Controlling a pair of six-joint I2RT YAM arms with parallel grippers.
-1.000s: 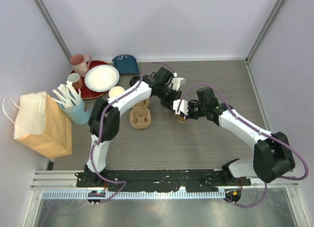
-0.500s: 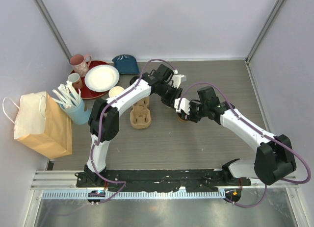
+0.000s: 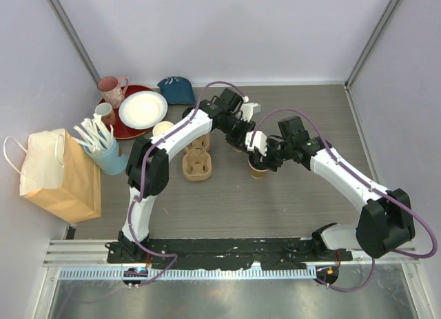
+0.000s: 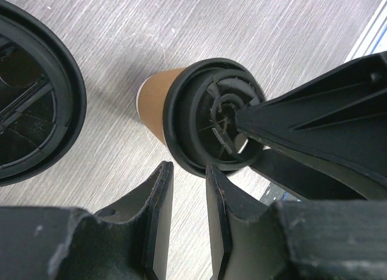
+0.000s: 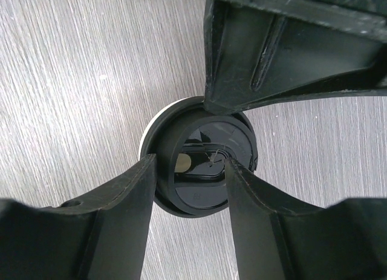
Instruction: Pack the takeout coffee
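Note:
One takeout coffee cup (image 3: 258, 170), tan with a black lid (image 5: 196, 198), stands on the table right of centre. My right gripper (image 5: 192, 165) hangs over it, open, one finger on each side of the lid (image 4: 208, 120). In the top view the right gripper (image 3: 256, 153) covers most of the cup. A second black lid (image 4: 30, 98) fills the left edge of the left wrist view, close under that camera. My left gripper (image 4: 188, 171) sits just beside the first cup, jaws a narrow gap apart with only table between them. From above, the left gripper (image 3: 240, 134) is next to the right one.
A cardboard cup carrier (image 3: 198, 158) lies left of the grippers. A brown paper bag (image 3: 58, 173) stands at the left edge, beside a blue cup of white utensils (image 3: 105, 152). At the back left are a red plate (image 3: 131, 131), pink mug (image 3: 112, 91), lidless cup (image 3: 163, 129) and blue cloth (image 3: 176, 90).
My right gripper's jaws have widened around the cup's lid, and more of the tan cup now shows below them. The left gripper has shifted slightly toward the back.

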